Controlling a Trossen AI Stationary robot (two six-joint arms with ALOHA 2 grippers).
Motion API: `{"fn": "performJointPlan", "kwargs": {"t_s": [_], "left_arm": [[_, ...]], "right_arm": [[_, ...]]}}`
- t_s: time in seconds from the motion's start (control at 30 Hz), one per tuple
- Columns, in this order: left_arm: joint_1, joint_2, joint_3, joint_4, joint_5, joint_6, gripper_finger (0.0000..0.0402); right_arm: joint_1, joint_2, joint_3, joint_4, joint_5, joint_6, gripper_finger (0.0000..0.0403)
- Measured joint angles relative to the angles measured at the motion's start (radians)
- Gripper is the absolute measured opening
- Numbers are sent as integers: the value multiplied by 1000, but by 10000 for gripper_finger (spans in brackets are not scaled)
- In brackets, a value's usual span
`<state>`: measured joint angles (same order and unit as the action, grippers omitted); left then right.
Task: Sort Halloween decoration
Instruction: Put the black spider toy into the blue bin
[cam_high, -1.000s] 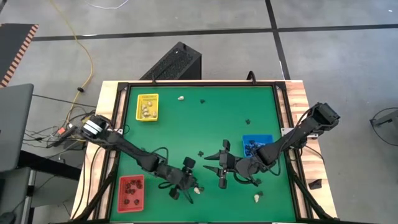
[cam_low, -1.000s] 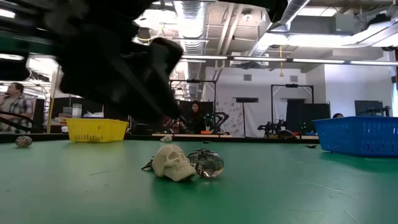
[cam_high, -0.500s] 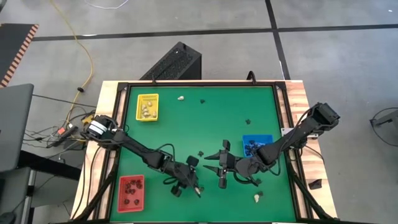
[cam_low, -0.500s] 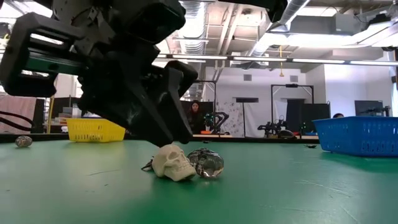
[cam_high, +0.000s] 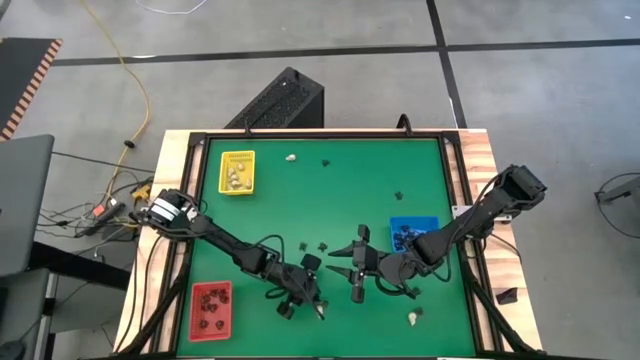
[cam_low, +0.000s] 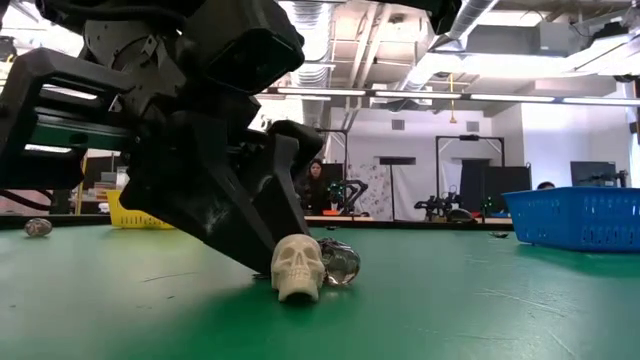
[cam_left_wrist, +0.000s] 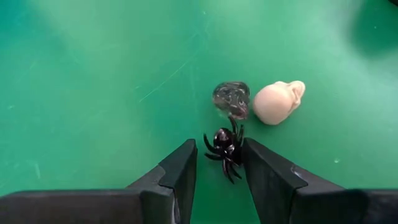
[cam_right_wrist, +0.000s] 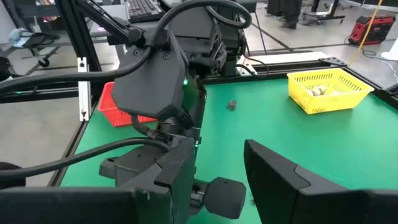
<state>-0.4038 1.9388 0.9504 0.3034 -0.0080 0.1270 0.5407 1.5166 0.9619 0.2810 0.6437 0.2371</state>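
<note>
Leftmost, the red tray (cam_high: 211, 308) holds dark trinkets, the yellow tray (cam_high: 238, 172) pale ones, the blue tray (cam_high: 412, 233) black ones. Since before, the left claw (cam_left_wrist: 217, 163) has lowered, open around a black spider (cam_left_wrist: 225, 144) beside the skull (cam_left_wrist: 278, 101). Right claw (cam_high: 354, 270) hangs open.

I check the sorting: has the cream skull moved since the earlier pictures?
Yes. The cream skull turned and shifted slightly rightward, toward the blue tray, nudged by the left gripper.

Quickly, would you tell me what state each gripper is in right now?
Left gripper: open, fingers astride the black spider on the mat, not gripping it.
Right gripper: open, holding nothing.
</note>
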Motion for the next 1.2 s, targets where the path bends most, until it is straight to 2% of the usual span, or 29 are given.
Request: {"fn": "performJointPlan", "kwargs": {"t_s": [0.13, 0.43, 0.87, 1.0, 1.1, 1.2], "left_arm": [[0, 0, 0, -1, -3, 12, 101], [14, 0, 0, 4, -7, 4, 8], [43, -115, -3, -4, -10, -7, 0], [53, -124, -3, 35, -88, 20, 0], [84, -102, -2, 115, -115, 48, 0], [130, -58, -3, 259, -113, 62, 0]], "right_arm": [[0, 0, 0, -1, 0, 0, 170], [0, 0, 0, -1, 0, 0, 170], [6, -2, 1, 2, 0, 0, 170], [39, -49, 34, -61, 5, -1, 170], [99, -103, 42, -90, 72, -1, 170], [189, -126, 42, -90, 231, -39, 170]]}}
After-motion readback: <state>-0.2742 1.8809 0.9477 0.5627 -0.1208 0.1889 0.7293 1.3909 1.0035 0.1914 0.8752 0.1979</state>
